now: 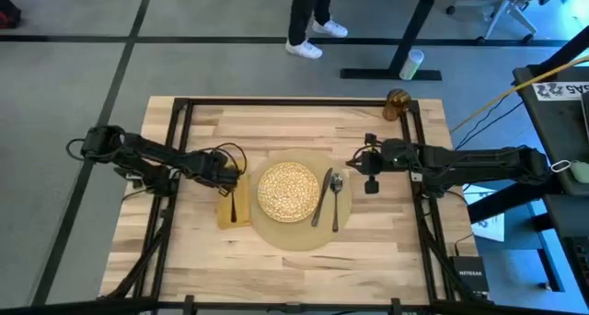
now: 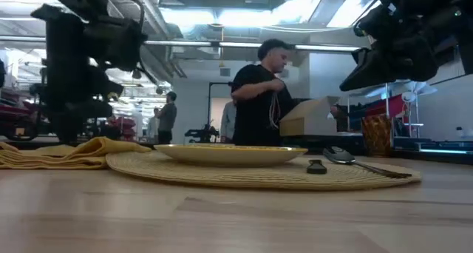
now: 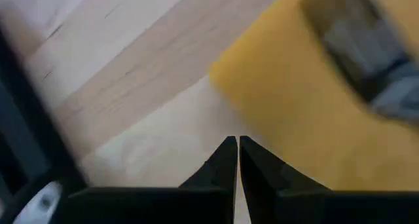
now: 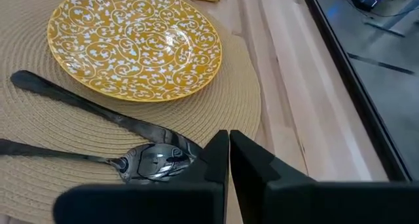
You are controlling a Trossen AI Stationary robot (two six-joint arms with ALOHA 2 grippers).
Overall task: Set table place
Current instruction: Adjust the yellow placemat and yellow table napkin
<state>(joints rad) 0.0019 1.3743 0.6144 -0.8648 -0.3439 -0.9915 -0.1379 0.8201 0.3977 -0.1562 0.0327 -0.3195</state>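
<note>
The left fingers (image 3: 234, 160) are hovering pressed together beside the napkin (image 3: 308, 106). The right fingers (image 4: 228, 160), also pressed together, are hanging high above the desk, to the right of the spoon (image 4: 154, 160).

Desk (image 1: 276, 122): I see pale wood strips with thin black rails framing it.
Placemat (image 1: 293, 237): round, tan, woven, flat mid-desk.
Plate (image 1: 288, 192): round, yellow patterned, centred on the placemat.
Knife (image 1: 322, 197) and spoon (image 1: 337, 203): dark metal, side by side on the placemat, right of the plate.
Napkin (image 1: 232, 209): mustard yellow, left of the placemat, a dark fork (image 1: 234, 202) on it.
Glass (image 1: 397, 102): amber, upright at the desk's far right corner.
</note>
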